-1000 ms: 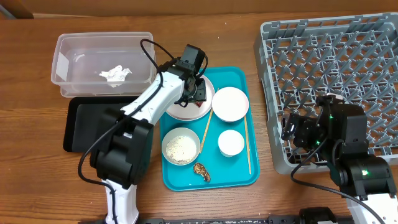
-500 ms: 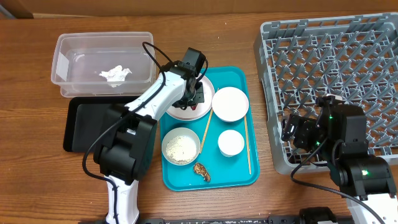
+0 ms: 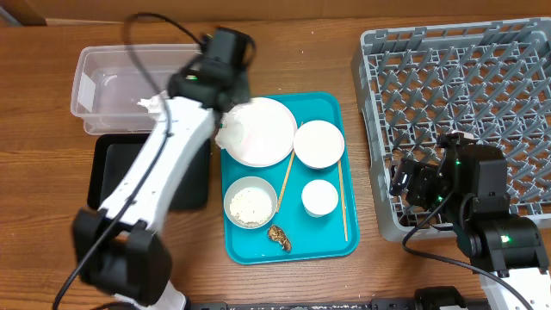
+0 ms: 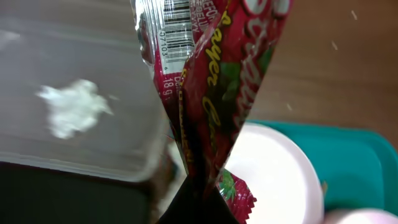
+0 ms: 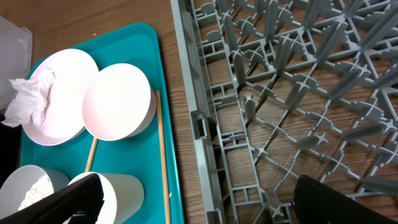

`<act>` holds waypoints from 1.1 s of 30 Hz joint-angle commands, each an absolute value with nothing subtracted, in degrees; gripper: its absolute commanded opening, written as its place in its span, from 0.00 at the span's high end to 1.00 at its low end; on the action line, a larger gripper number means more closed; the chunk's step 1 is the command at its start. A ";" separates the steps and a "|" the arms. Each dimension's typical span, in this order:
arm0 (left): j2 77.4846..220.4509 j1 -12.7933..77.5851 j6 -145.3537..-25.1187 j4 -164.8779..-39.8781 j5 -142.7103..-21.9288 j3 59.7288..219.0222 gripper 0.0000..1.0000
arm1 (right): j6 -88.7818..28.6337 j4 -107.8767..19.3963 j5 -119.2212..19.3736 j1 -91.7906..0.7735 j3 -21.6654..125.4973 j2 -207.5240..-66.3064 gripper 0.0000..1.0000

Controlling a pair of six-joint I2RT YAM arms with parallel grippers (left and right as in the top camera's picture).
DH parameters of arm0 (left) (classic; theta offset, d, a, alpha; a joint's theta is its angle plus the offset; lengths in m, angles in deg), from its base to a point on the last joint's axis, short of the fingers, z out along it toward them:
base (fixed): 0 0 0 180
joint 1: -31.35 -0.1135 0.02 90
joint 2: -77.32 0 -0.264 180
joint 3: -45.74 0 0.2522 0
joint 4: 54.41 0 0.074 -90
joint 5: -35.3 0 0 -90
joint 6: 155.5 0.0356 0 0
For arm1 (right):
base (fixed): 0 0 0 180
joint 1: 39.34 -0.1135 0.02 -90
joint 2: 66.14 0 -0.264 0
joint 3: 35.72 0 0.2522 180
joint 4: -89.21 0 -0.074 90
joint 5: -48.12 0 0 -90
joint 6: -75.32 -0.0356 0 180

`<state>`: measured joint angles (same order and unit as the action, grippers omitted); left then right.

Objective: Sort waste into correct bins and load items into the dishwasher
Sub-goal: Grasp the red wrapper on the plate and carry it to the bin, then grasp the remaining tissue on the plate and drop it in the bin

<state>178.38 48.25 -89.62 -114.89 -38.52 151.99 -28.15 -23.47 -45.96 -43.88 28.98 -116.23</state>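
Small red wrapper (image 4: 217, 93), printed with strawberries and a barcode, hangs clamped in my left gripper (image 4: 193, 200) above the far-left corner of the teal tray (image 3: 320, 247); in the overhead view my arm hides it. The brown wood-grain desk (image 3: 52, 224) fills every view to its edges.

Left of the teal tray and farther back sits the clear tub (image 3: 112, 62), with a crumpled white napkin (image 4: 71, 107) lying on its floor. The black tray (image 3: 129, 172) lies directly left of the teal tray, its far edge touching the tub.

On the teal tray, the wide plate (image 3: 269, 125) takes the far-left corner, and a second crumpled napkin (image 5: 26, 102) rests on its left rim. An empty bowl (image 3: 318, 143) stands just right of the plate. Nearer me are a bowl of pale grains (image 3: 250, 204) and a small cup (image 3: 319, 197), with a brown food scrap (image 3: 279, 236) at the tray's near edge. Two wooden sticks (image 3: 343, 202) lie on the tray among the dishes.

Right of the teal tray, the grey dish rack (image 3: 465, 77) stands with its pegs upright and the desk's wood showing through its lattice. My right gripper (image 5: 199, 186) hangs at the rack's near-left corner, its fingers (image 5: 68, 200) spread wide and holding nothing.
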 commanded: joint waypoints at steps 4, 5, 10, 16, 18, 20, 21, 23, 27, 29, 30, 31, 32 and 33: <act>181.15 41.17 -87.74 -115.07 -33.62 152.21 0.96 | -28.24 -23.73 -45.83 -43.77 30.66 -115.72 0.00; 181.81 40.38 -87.76 -115.07 -33.88 152.21 0.89 | -28.24 -23.73 -45.83 -43.77 30.66 -115.72 0.00; 184.10 38.31 -87.48 -115.13 -37.71 152.21 0.52 | -28.24 -23.73 -45.85 -43.77 30.66 -115.72 0.00; 183.27 40.01 -83.19 -114.67 -42.96 152.36 0.46 | -28.24 -23.75 -45.83 -43.77 30.66 -115.72 0.00; 182.92 41.70 -81.09 -114.89 -44.64 152.36 0.46 | -28.24 -23.73 -45.83 -43.77 30.66 -115.72 0.00; 182.94 43.90 -78.19 -115.15 -46.23 152.36 0.45 | -28.24 -23.73 -45.83 -43.77 30.66 -115.72 0.00; 182.97 45.26 -76.26 -115.35 -46.85 152.27 0.44 | -28.24 -23.75 -45.83 -43.77 30.66 -115.72 0.00; 182.97 47.34 -73.95 -115.33 -46.85 151.75 0.43 | -28.24 -23.75 -45.83 -43.77 30.66 -115.72 0.00; 183.08 50.57 -71.43 -115.15 -46.23 149.80 0.39 | -28.24 -23.73 -45.83 -43.77 30.66 -115.72 0.00; 183.40 51.18 -71.48 -115.09 -45.43 148.53 0.39 | -28.24 -23.73 -45.83 -43.77 30.66 -115.72 0.00; 183.71 51.27 -71.48 -115.07 -45.27 147.90 0.39 | -28.24 -23.73 -45.83 -43.77 30.66 -115.72 0.00; 183.95 51.25 -71.48 -115.04 -45.29 147.33 0.39 | -28.24 -23.73 -45.83 -43.77 30.66 -115.72 0.00; 184.47 51.25 -71.48 -114.89 -45.23 146.68 0.39 | -28.24 -23.73 -45.83 -43.77 30.66 -115.72 0.00; 184.87 51.20 -71.48 -114.87 -45.10 146.30 0.38 | -28.24 -23.73 -45.83 -43.77 30.66 -115.72 0.00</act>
<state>183.75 51.73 -73.31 -115.18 -45.51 147.81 -28.15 -23.42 -45.93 -43.88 28.98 -116.23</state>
